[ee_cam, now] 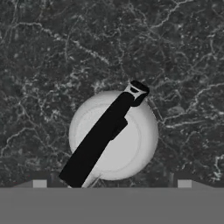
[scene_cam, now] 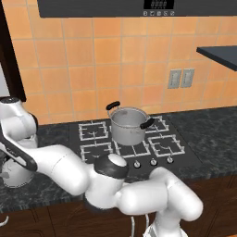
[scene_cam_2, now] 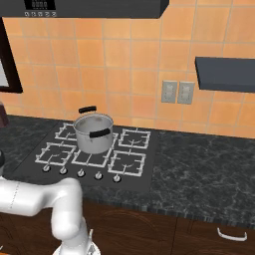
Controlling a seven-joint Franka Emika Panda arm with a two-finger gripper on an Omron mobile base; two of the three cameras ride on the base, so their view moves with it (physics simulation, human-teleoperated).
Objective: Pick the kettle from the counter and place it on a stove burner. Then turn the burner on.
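Item: small rounded shiny silver kettle (ee_cam: 131, 144) with arched black handle, seen from directly above in the hand view; stands on the dark marbled stone counter (ee_cam: 52, 57), left of the cooktop.
Item: tool (ee_cam: 112, 183), jaws spread wide, poised above the kettle, holding nothing.
Item: black cooktop (scene_cam_2: 144, 172) with square pale-grey wire burner grates (scene_cam_2: 127, 163); row of small silver knobs (scene_cam_2: 98, 175) along the front.
Item: steel pot (scene_cam_2: 93, 132) with black side handles, on a rear-centre grate.

One kettle (ee_cam: 131, 144), one pot (scene_cam: 129, 125), five knobs (scene_cam_2: 80, 173).
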